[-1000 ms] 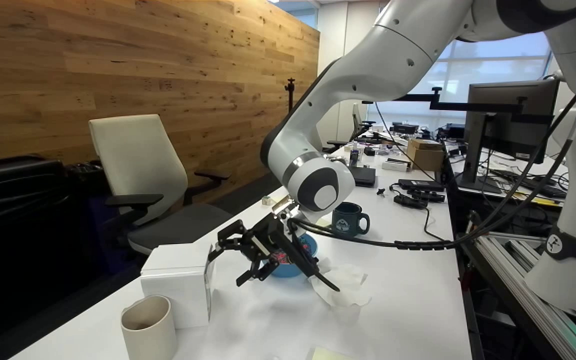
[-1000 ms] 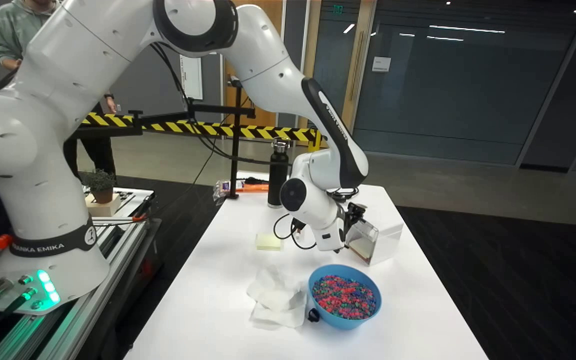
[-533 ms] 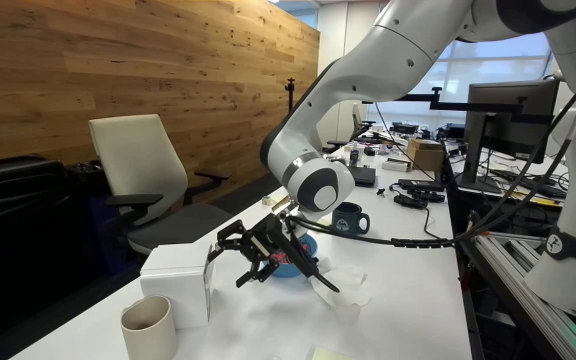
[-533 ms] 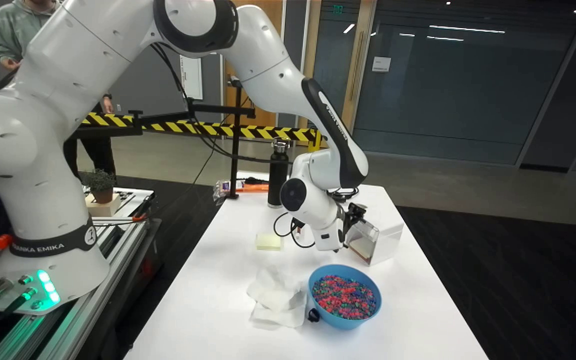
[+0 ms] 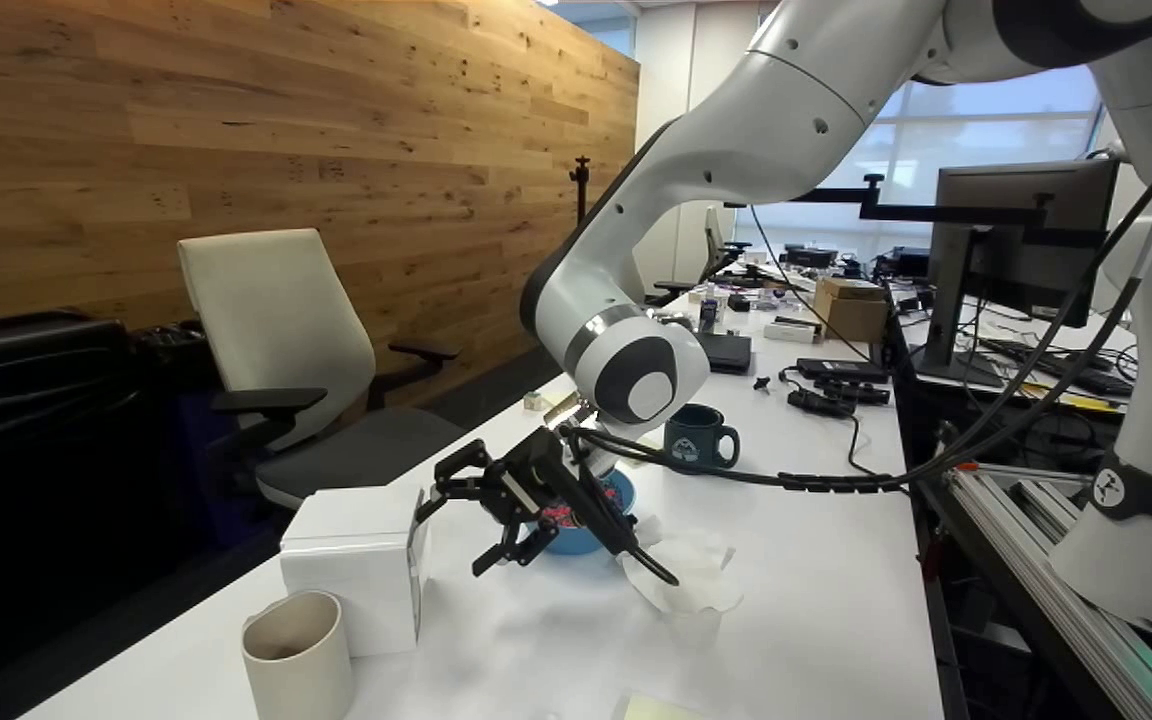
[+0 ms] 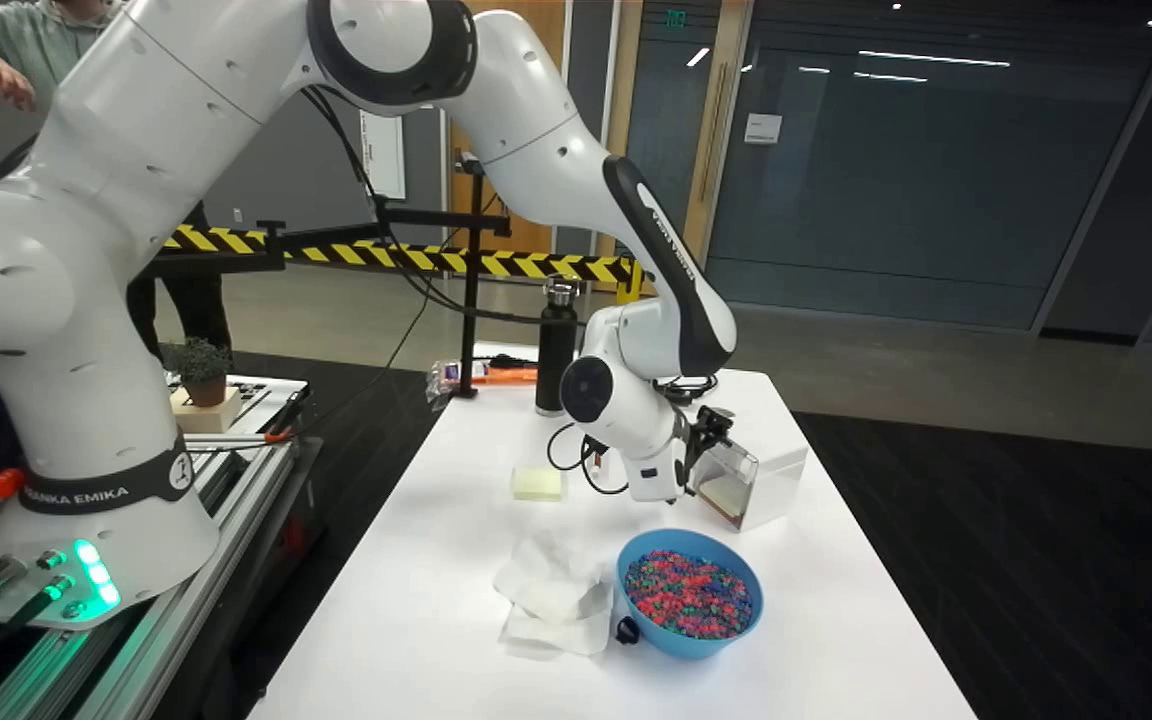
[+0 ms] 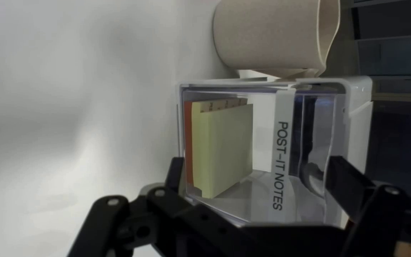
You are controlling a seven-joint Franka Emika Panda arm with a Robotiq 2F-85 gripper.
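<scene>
- Gripper (image 5: 453, 540), one: jaws set wide, nothing visibly clamped; they face the clear front of the box (image 5: 381, 590), at 8 o'clock in an exterior view. Contact cannot be confirmed.
- Method: align both fingers (image 7: 348, 178) square to that front and move slowly; a skewed push could slide the box towards the cup (image 5: 311, 675).
- Box, one: upright, labelled.
- Bowl (image 6: 691, 648), one: at the gripper's 6 o'clock in an exterior view.
- Cup, one: at the box's 7 o'clock.
- Mug (image 5: 693, 445), one: at the gripper's 2 o'clock.
- Note pads (image 7: 230, 150), inside the box: one orange-red, others yellow; yellow count unclear.
</scene>
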